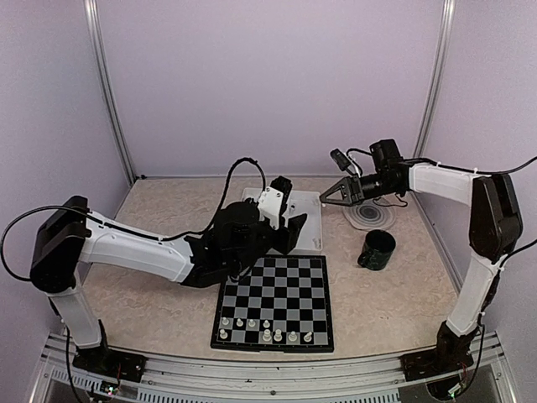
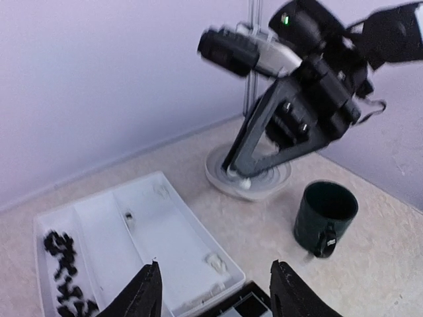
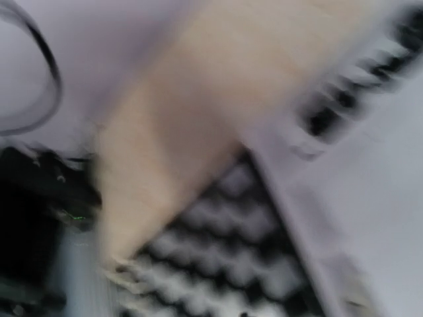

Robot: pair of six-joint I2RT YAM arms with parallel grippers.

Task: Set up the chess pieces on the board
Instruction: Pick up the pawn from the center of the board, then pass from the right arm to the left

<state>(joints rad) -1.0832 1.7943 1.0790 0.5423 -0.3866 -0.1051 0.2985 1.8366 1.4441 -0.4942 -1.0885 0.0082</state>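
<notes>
The board (image 1: 277, 294) lies in front of the arms, with several white chess pieces (image 1: 267, 329) on its two near rows. My left gripper (image 1: 291, 232) hangs open over the near edge of the white tray (image 1: 312, 220), nothing between its fingers (image 2: 144, 292). In the left wrist view the tray (image 2: 158, 218) holds a heap of black pieces (image 2: 63, 267) and several white pieces (image 2: 215, 263). My right gripper (image 1: 325, 200) is raised by the tray's right edge, its fingers drawn together on a small white piece (image 2: 244, 183). The right wrist view is blurred and its own fingers do not show.
A round grey saucer (image 1: 369, 217) sits right of the tray, and a dark green mug (image 1: 377, 249) stands nearer, right of the board's far corner. Pale walls with metal posts close the back and sides.
</notes>
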